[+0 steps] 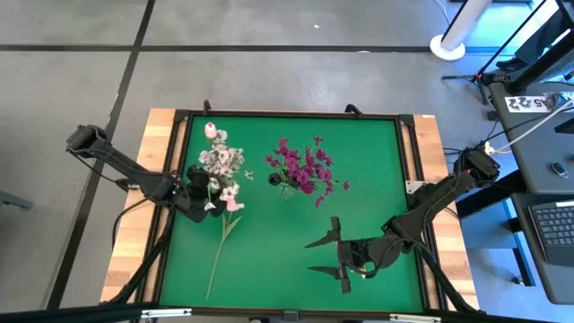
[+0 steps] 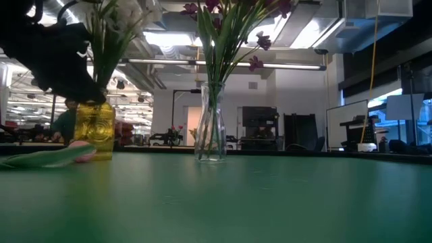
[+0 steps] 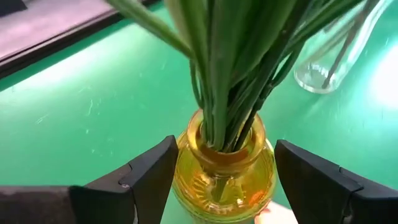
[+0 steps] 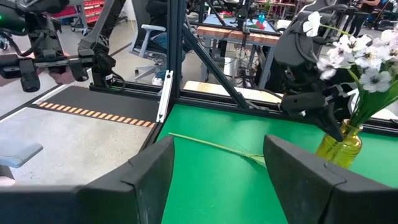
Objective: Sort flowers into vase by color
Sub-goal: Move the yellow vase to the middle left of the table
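Tulip (image 1: 234, 205), seemingly, beside yellow vase (image 2: 94, 129)

I see white flowers (image 1: 220, 163) upright at upper left, purple flowers (image 1: 303, 167) upright mid-frame, one pink tulip (image 1: 230, 212) lying flat below the white ones.

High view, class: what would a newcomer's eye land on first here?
Two bouquets on the green table: magenta flowers in a clear vase at the centre, and white flowers in a yellow vase to the left. The open left gripper straddles the yellow vase, and one pink tulip lies flat beside it.
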`<state>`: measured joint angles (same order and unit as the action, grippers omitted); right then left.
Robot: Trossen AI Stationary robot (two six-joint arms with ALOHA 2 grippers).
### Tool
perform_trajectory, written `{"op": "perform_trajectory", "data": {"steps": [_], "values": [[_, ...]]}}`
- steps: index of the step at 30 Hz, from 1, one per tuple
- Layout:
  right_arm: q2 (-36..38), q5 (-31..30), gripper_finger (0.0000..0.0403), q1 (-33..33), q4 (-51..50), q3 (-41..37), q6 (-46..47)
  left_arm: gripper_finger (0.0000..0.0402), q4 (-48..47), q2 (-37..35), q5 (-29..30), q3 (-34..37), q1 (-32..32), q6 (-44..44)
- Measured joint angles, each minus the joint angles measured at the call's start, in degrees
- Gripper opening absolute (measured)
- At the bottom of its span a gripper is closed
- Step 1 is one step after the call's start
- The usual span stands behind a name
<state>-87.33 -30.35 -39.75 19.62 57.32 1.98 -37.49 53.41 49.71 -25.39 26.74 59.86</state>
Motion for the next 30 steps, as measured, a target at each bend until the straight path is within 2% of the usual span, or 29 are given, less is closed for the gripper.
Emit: {"op": "perform_trajectory", "data": {"steps": [8,16,22,30], "values": [[0.0,0.0,0.0246,0.0,0.5,0.0,-0.8,0.0265,15.0,-0.1,6.6,7.0,-3.0,-3.0],[0.0,0.0,0.0246,0.0,0.5,0.0,-1.2,0.0265,23.3,0.1,3.3,7.3,-9.7,-12.8],[0.0,0.0,0.0246,0.0,0.5,0.0,-1.2,0.0265,29.7,2.8,2.7,7.3,-14.0,-19.3],[0.0,0.0,0.0246,0.0,0.4,0.0,-1.2,0.0269,32.2,6.6,3.7,7.2,-19.4,-22.4]]}}
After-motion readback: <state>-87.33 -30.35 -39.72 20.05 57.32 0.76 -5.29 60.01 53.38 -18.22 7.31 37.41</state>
